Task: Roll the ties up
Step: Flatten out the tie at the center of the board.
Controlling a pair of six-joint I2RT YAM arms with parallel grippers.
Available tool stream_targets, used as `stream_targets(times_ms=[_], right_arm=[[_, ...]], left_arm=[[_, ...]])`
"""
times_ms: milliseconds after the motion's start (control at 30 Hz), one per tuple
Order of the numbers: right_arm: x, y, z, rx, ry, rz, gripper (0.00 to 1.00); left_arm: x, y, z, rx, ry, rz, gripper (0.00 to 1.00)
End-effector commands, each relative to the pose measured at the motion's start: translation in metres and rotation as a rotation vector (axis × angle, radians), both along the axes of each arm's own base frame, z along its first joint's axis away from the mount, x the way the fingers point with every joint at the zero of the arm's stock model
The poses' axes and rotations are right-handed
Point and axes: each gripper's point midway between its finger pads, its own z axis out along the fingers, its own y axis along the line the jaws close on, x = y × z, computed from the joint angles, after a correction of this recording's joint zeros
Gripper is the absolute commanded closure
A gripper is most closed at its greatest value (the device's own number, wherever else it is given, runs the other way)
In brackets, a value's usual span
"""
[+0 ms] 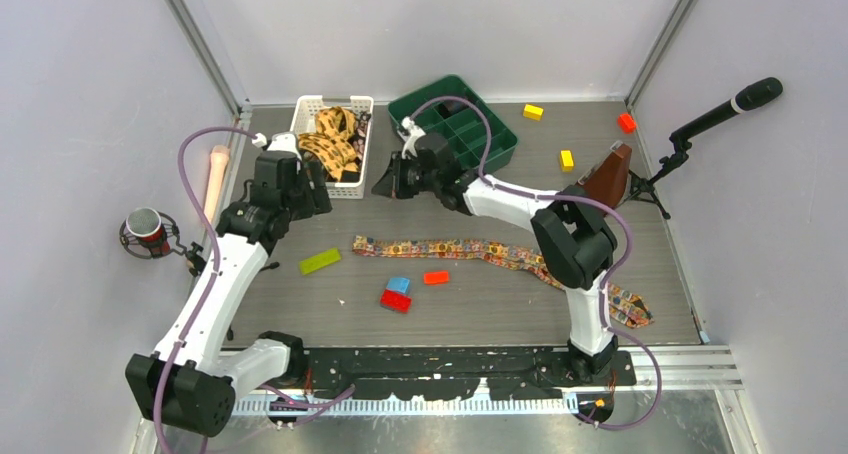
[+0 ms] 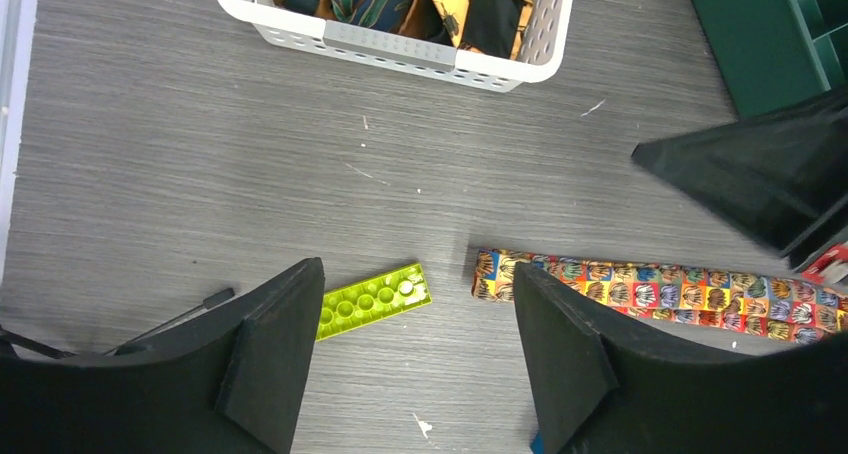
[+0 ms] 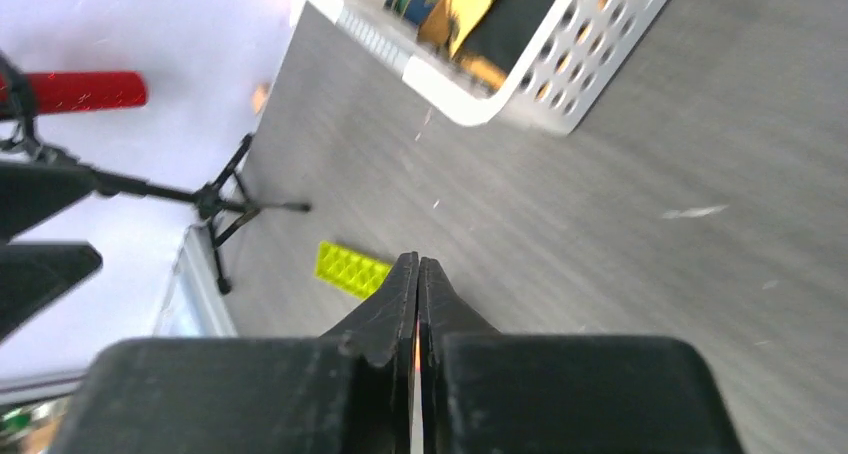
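One long patterned tie (image 1: 470,249) lies flat across the table, its narrow end (image 2: 500,274) toward the left and its wide end by the right arm's base. More ties (image 1: 332,139) are piled in the white basket (image 1: 362,134). My left gripper (image 1: 302,192) hangs open above the table in front of the basket, nothing between its fingers (image 2: 270,364); the tie's narrow end shows beside the right finger. My right gripper (image 1: 389,184) hovers just right of the basket, jaws pressed shut (image 3: 418,266), apart from the flat tie.
A lime brick (image 1: 320,261) lies left of the tie. Blue (image 1: 399,285), red (image 1: 395,301) and orange (image 1: 436,277) bricks sit below it. A green divided tray (image 1: 500,139) stands at the back. Microphones stand at the left (image 1: 148,232) and right (image 1: 735,104).
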Motion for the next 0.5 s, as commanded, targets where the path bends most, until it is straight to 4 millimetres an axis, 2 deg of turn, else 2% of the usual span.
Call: stream_targets(times_ms=[0,33,67,200,333,467], right_arm=[[-0.052,0.036,0.015,0.262,0.107,0.182,0.98],[-0.062,0.037,0.008,0.267,0.131,0.196,0.99],[-0.067,0.040,0.013,0.303,0.136,0.210,0.99],[-0.090,0.047,-0.001,0.294,0.189,0.245,1.00],[-0.101,0.054,-0.022,0.259,0.232,0.258,0.99],[-0.102,0.059,-0.045,0.229,0.256,0.236,1.00]], left_arm=[[0.003,-0.003,0.017,-0.052,-0.072,-0.005,0.31],[0.003,-0.003,0.018,-0.053,-0.074,-0.006,0.33],[0.003,-0.003,0.018,-0.054,-0.075,-0.006,0.35],[0.002,-0.004,0.019,-0.060,-0.076,-0.011,0.40],[0.002,-0.005,0.018,-0.066,-0.072,-0.016,0.43],[0.002,-0.006,0.018,-0.066,-0.070,-0.020,0.44]])
